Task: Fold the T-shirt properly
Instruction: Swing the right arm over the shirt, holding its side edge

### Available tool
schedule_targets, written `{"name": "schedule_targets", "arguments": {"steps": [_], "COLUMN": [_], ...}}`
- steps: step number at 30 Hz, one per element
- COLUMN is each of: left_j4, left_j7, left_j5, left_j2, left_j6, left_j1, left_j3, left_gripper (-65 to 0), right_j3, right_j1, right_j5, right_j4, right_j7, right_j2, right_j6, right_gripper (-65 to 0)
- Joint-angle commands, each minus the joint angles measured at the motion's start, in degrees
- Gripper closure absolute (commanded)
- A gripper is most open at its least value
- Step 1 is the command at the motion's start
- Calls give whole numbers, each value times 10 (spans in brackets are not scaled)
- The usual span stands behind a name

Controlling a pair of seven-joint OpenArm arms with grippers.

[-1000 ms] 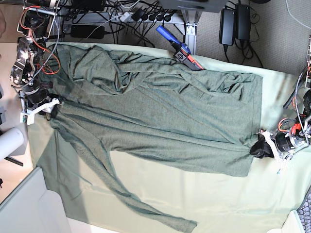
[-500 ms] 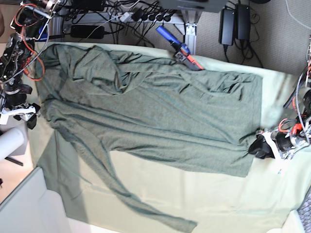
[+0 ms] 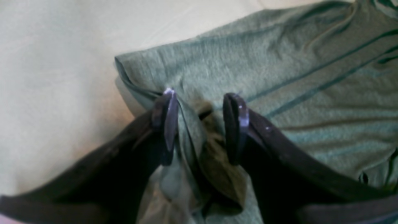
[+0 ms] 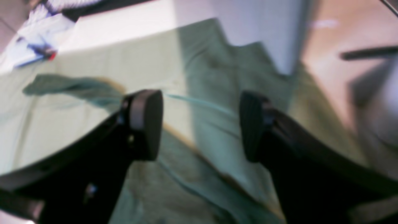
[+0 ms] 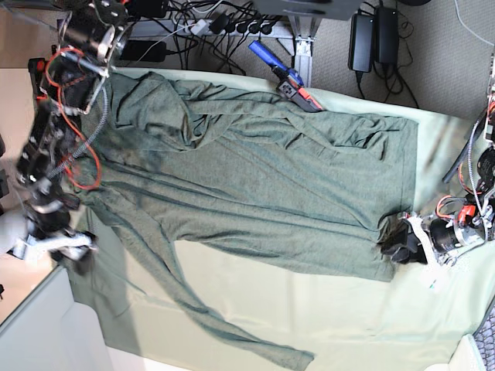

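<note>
Base view: the T-shirt (image 5: 255,193) lies spread across the table sheet (image 5: 348,317), collar end toward the view's left, bottom hem toward the view's right.
Shirt surface: wrinkled, with folds bunched along the upper edge and a dark crease near the upper left.
Sleeve: one long sleeve (image 5: 201,309) runs diagonally down over the pale sheet to its cuff near the lower edge.
Left gripper (image 5: 398,246): at the lower hem corner on the view's right, low against the cloth.
Left gripper fingers, wrist view (image 3: 169,121): parted to a moderate gap, with a puckered ridge of shirt fabric (image 3: 199,130) standing between them; the near finger touches the ridge, and whether the other presses on it cannot be told.
Hem corner, left wrist view: the shirt's edge (image 3: 136,74) lies just ahead of the fingertips, with bare sheet beyond it.
Right gripper (image 5: 73,249): at the view's left edge, off the shirt's body, over the sheet's border beside the shoulder area.
Right gripper fingers, wrist view (image 4: 146,123): spread wide, nothing between them; the frame is blurred.
Below right gripper: shirt cloth and sheet, with the sleeve end (image 4: 71,88) visible further off.
Background: a blue-handled tool (image 5: 285,76) rests at the table's far edge, touching the shirt's upper border; cables and power bricks lie on the floor beyond.
</note>
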Motion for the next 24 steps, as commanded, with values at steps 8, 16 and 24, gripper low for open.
{"name": "schedule_targets", "arguments": {"steps": [8, 16, 24], "left_j4": [10, 10, 10], "left_j7": [5, 5, 3], "left_j5": [-10, -25, -25], "left_j2": [-8, -11, -11], "left_j6": [-3, -3, -3], "left_j1": [3, 10, 10], "left_j3": [-3, -3, -3], "left_gripper": [-282, -282, -282], "right_j3": [-170, -267, -271], "right_j1": [95, 144, 146], "right_j5": [-168, -240, -241], "right_j4": [-159, -327, -327], "right_j7": [127, 191, 191], "right_j2": [-53, -61, -61], "right_j6": [-54, -122, -149], "right_gripper": [-384, -384, -379]}}
